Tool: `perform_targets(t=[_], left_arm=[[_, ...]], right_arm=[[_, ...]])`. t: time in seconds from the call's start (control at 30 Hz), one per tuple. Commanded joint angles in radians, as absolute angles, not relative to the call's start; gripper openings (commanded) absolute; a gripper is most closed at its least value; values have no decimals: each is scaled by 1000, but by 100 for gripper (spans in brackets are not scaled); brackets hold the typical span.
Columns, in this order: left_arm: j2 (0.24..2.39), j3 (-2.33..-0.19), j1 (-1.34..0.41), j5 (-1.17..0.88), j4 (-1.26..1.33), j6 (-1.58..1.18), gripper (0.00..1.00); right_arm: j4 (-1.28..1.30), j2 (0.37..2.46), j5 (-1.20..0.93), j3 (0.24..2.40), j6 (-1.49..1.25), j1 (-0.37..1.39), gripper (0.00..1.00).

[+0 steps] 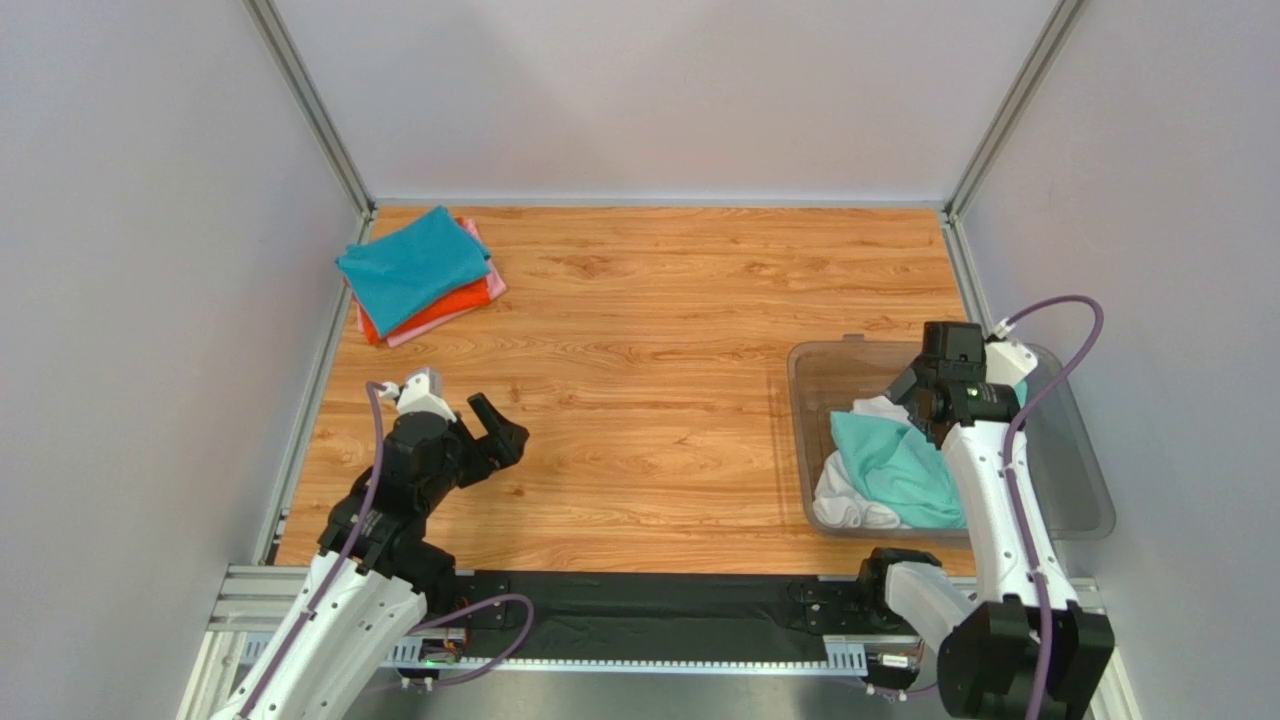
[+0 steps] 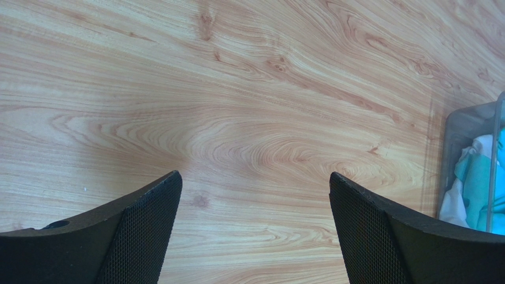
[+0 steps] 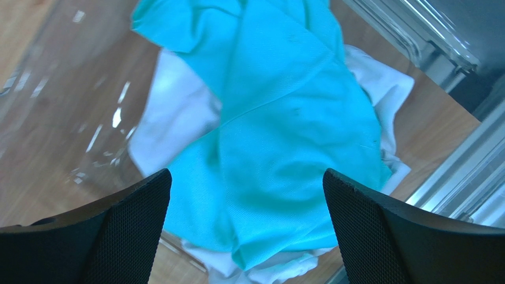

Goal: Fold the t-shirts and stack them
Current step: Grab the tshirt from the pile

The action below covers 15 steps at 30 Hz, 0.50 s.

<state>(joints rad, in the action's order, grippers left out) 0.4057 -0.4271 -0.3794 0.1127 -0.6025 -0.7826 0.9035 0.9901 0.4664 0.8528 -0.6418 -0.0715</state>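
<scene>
A mint-green t-shirt [image 1: 899,462] lies crumpled on a white t-shirt [image 1: 851,498] inside the clear plastic bin [image 1: 1082,495] at the right. In the right wrist view the mint-green shirt [image 3: 278,130] fills the middle, with the white one [image 3: 178,112] under it. My right gripper [image 3: 248,195] is open and empty above them; it is over the bin in the top view [image 1: 939,383]. A folded stack sits at the far left: a teal-blue shirt [image 1: 409,267] on top, orange-red [image 1: 458,305] and pink [image 1: 478,240] below. My left gripper [image 1: 496,435] is open and empty over bare table [image 2: 255,195].
The wooden table [image 1: 661,375] has grey walls on three sides and metal rails along the edges. The bin's left wall [image 2: 468,154] shows at the right edge of the left wrist view. A black strip [image 1: 646,600] runs along the near edge between the arm bases.
</scene>
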Motion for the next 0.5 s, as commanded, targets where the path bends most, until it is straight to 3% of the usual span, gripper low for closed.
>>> perform_targets(t=[0.0, 0.37, 0.43, 0.47], left_arm=[[413, -423, -382, 106, -563, -767, 100], [454, -425, -382, 114, -554, -746, 100], [453, -425, -382, 110, -554, -744, 100], [449, -423, -382, 112, -554, -744, 100]], right_arm=[[852, 1043, 419, 819, -592, -175, 100], [713, 1264, 285, 742, -574, -356, 97], [683, 1278, 244, 733, -558, -357, 88], [678, 1278, 229, 732, -555, -357, 71]])
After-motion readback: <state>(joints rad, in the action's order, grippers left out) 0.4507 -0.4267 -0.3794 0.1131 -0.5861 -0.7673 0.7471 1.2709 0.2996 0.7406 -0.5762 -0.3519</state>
